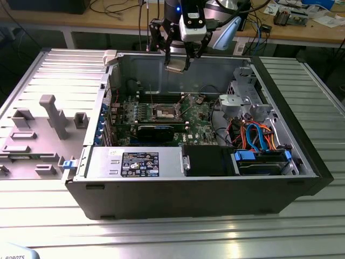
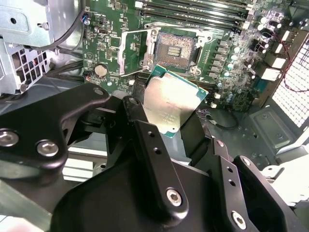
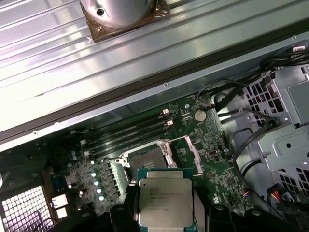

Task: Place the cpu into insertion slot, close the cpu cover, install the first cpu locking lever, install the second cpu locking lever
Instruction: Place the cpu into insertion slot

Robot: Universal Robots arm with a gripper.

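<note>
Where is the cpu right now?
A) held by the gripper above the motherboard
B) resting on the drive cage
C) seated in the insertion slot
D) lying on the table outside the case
A: in the first wrist view the cpu sits clamped in the gripper above the board, and the insertion slot beneath lies bare, with the cpu cover swung open.

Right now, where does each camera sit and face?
Exterior view: off the arm, looking down into the open case; hand gripping the cpu shows.
First wrist view: on the wrist, facing the insertion slot; fingers show.
Second wrist view: on the wrist, same target; hand linkage shows.
Both wrist views share cpu and insertion slot.
</note>
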